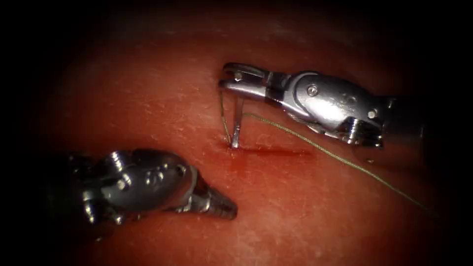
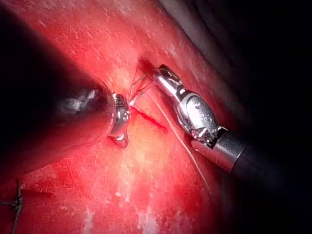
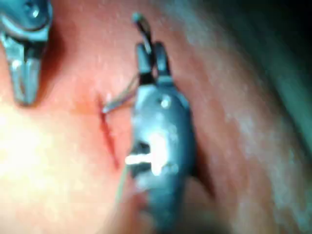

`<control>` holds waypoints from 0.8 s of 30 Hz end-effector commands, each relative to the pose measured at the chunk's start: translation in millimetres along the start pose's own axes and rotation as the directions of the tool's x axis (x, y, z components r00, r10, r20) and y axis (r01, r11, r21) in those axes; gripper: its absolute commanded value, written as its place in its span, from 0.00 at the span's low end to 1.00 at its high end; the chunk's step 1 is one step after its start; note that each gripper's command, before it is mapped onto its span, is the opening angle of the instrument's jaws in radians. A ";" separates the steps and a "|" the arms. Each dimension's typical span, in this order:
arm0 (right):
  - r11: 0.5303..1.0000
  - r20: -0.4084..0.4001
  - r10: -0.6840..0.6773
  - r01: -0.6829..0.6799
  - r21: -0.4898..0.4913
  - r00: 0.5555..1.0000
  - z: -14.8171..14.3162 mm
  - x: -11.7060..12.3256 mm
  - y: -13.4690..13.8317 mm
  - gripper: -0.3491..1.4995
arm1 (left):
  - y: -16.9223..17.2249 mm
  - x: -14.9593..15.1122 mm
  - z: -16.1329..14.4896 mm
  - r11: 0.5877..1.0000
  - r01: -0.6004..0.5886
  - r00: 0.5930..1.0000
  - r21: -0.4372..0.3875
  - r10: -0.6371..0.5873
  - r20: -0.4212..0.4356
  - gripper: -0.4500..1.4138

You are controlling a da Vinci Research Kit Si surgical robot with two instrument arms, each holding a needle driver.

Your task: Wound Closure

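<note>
Nearest the lens, lower left of the endoscope view, sits the left tool [image 1: 217, 206], jaws pressed together and gripping nothing, resting just over the tissue [image 1: 305, 216]. Upper centre, the right tool [image 1: 235, 81] has its jaws open around the needle [image 1: 237, 123] near its upper end; the steel drops straight down and its tip enters the tissue at the left end of the cut [image 1: 276, 150]. Thread [image 1: 340, 158] trails off toward the lower right.

Over to the left wrist view: the left tool [image 2: 120, 122] hangs beside the cut [image 2: 148, 118], the right tool [image 2: 163, 78] beyond it, with the needle [image 2: 141, 90] between them. An earlier stitch [image 2: 17, 202] shows dark on the tissue.

Right wrist view now: the right tool [image 3: 148, 53] stands open around the needle above the cut [image 3: 108, 139], the left tool [image 3: 24, 78] closed alongside.

My read: a firm grip and a wrist roll along the needle's curve would serve well. No writing or labels readable anywhere.
</note>
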 end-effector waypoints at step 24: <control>0.979 0.039 0.202 -0.203 0.031 0.979 0.8 -1.2 0.3 0.00 | -3.0 -2.8 2.6 0.999 -0.031 0.999 0.010 0.031 0.008 0.05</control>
